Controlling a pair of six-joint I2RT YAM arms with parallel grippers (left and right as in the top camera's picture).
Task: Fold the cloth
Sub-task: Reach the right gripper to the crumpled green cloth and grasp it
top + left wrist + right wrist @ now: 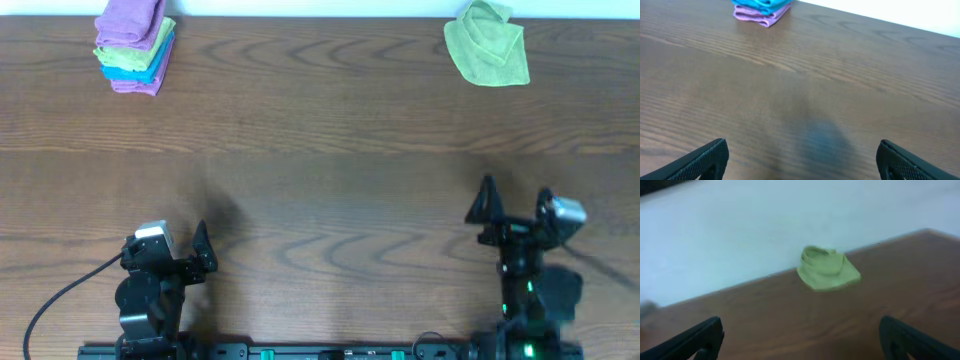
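A brown wooden table [320, 130]. Far left sits a stack of folded cloths [135, 45], its top cut off in the left wrist view. The left gripper [801, 160] gapes wide, empty. The cloth [487, 45] lies crumpled at the far right edge, blurred up close. The right gripper [800, 340], equally wide and empty, is well apart from it.

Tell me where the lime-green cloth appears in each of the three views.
Overhead: lime-green cloth lies crumpled at top right, by the far edge of the table.
Left wrist: not in it.
Right wrist: just above centre, by the same far edge.
Shared landmark: the table's far edge, seen in all three.
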